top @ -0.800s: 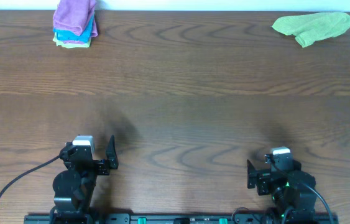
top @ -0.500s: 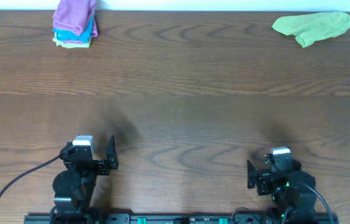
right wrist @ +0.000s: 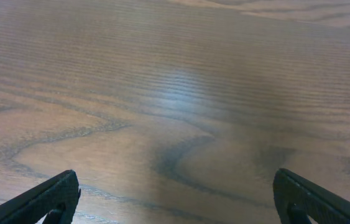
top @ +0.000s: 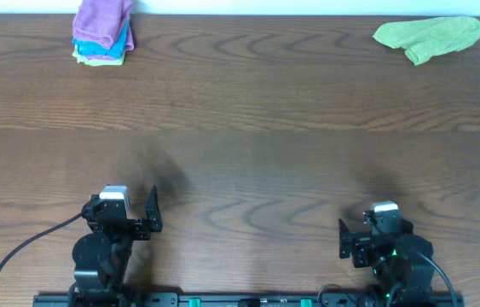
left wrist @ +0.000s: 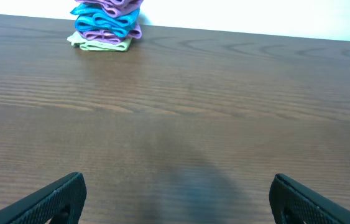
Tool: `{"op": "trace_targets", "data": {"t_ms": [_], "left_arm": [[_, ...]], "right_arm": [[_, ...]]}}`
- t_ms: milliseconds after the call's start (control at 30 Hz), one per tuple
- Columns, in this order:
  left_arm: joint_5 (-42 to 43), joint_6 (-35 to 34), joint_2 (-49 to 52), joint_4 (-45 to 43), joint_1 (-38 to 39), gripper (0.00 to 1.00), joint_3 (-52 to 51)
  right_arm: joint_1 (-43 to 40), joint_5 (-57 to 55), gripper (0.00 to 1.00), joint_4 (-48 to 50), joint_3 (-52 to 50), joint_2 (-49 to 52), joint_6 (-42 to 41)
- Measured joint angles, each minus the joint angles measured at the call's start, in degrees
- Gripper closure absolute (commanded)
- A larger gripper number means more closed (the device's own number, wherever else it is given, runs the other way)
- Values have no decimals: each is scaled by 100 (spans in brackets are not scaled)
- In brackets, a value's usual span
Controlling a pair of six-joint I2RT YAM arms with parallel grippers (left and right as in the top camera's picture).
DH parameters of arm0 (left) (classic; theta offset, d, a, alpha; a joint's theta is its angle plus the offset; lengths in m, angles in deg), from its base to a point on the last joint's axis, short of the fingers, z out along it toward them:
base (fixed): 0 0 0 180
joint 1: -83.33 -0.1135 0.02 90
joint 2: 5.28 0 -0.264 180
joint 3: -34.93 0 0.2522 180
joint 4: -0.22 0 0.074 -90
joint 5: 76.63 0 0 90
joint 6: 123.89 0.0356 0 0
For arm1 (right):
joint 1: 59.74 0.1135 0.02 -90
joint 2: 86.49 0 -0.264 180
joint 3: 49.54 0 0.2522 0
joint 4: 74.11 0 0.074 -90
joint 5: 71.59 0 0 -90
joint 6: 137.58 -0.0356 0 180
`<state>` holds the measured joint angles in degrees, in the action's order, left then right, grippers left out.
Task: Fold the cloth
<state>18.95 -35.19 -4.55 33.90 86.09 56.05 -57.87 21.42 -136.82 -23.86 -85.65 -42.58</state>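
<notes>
Wood-grain table (top: 240,128) bears the crumpled cloth (top: 430,37) at its far-right corner.

Bright even light, glare on table (right wrist: 175,93), fg blurry

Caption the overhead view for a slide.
Crumpled green cloth at the far right, stack of folded cloths far left, left gripper and right gripper open, empty, at the near edge.

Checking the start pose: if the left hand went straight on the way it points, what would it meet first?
Likely nothing: only bare table lies ahead of the left hand. The stack of folded cloths sits left of that line, though depth is unclear.
</notes>
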Motion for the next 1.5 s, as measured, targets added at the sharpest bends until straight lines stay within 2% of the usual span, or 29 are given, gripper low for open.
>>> {"op": "trace_targets", "data": {"t_ms": [1300, 1400, 1500], "left_arm": [[0, 0, 0, 0, 0, 5, 0], [0, 0, 0, 0, 0, 5, 0], [0, 0, 0, 0, 0, 5, 0]], "right_arm": [[0, -4, 1, 4, 0, 0, 0], [0, -11, 1, 339, -31, 0, 2], [0, -20, 1, 1314, -63, 0, -160]]}}
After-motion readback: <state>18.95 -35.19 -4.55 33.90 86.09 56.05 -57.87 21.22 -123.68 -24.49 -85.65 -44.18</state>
